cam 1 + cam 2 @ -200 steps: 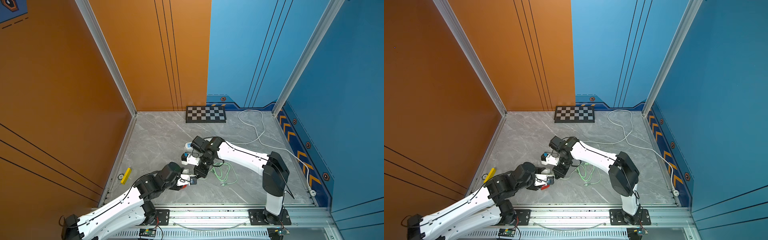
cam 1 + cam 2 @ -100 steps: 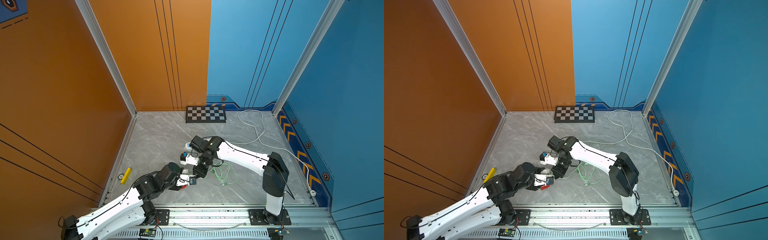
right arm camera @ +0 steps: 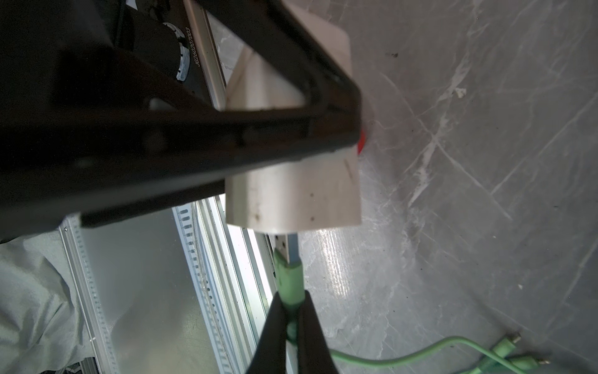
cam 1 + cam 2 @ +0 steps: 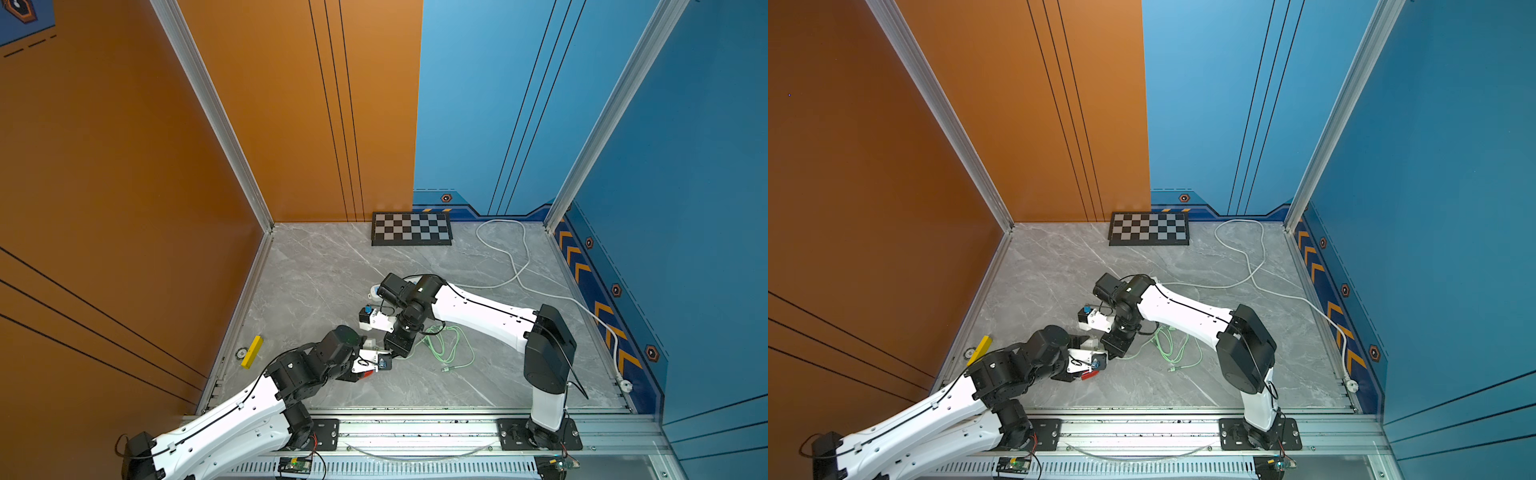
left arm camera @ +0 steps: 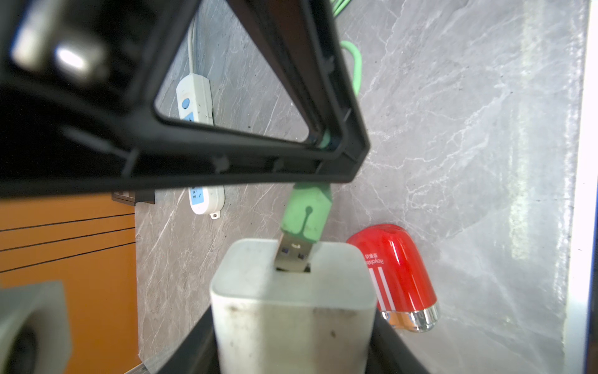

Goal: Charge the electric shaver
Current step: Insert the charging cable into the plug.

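Electric shaver: The electric shaver (image 5: 393, 275) lay on its side on the tabletop (image 5: 469, 129), in neither hand. It was near the edge where the arms are mounted, toward the orange-wall side, and partly hidden behind the charger block.

Charger block: The white charger block (image 5: 291, 291) was clamped between the fingers of the left hand (image 5: 291, 343), with its port face turned toward the right hand.

USB plug: The green USB plug (image 3: 289, 278) was pinched tight in the closed right hand (image 3: 289, 311). Its metal tongue had entered the port only in part and leaned off the port's axis.

Green cable: The green cable (image 4: 446, 349) lay in slack loops on the tabletop behind the right hand, and its far connectors lay free there.

Power strip: The power strip (image 5: 207, 200) lay farther in from that edge, well apart from the shaver.

Step in hand (judged): The plug was being seated in the charger block, and the shaver itself was not yet connected.

Technique (judged): The tongue needed to be squared to the port before any push. The push then called for a straight line along the port axis, with the left hand bracing the block against it.

Risk (judged): A push made while the plug leaned could have levered the tongue or twisted the block in its grip. The slack in the cable was worth keeping, and the shaver was best left undisturbed.
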`<action>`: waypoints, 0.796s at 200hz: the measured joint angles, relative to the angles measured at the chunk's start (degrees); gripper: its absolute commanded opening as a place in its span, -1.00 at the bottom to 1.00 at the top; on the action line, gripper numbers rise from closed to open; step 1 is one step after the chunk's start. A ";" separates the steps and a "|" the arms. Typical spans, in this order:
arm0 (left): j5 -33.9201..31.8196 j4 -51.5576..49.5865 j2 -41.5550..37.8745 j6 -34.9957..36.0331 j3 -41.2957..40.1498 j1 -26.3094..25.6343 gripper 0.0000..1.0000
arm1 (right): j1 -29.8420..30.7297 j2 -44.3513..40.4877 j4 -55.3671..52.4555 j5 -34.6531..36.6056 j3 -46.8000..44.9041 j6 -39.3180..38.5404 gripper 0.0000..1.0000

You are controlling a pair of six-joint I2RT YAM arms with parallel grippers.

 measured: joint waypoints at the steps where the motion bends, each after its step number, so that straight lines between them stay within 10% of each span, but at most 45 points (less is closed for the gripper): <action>1: 0.00 0.00 -0.02 0.00 0.00 0.00 -1.00 | 0.00 0.00 0.00 0.00 0.00 0.00 -1.00; 159: -4.04 0.20 0.15 5.79 -0.04 -1.60 -1.00 | -0.02 0.22 0.50 1.09 0.59 1.27 -1.00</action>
